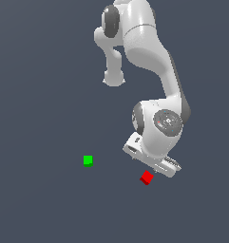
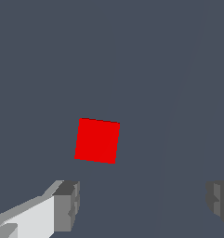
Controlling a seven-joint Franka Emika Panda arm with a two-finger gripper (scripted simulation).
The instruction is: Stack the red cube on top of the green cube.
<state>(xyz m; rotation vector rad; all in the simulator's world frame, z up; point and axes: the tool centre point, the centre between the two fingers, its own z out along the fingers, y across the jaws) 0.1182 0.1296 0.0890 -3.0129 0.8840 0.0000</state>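
Note:
The red cube (image 1: 146,178) lies on the dark grey floor, right under the arm's white hand (image 1: 151,155) in the exterior view. In the wrist view the red cube (image 2: 97,140) shows whole, beyond the fingertips and nearer to one grey finger (image 2: 67,204) than to the other finger (image 2: 219,202). My gripper (image 2: 143,204) is open and wide, with nothing between its fingers and not touching the cube. The green cube (image 1: 88,161) rests alone on the floor, well off toward the exterior view's left of the red one. It does not show in the wrist view.
The arm's base and upper links (image 1: 135,38) rise at the back of the exterior view. A plain dark grey floor (image 1: 40,199) lies around both cubes.

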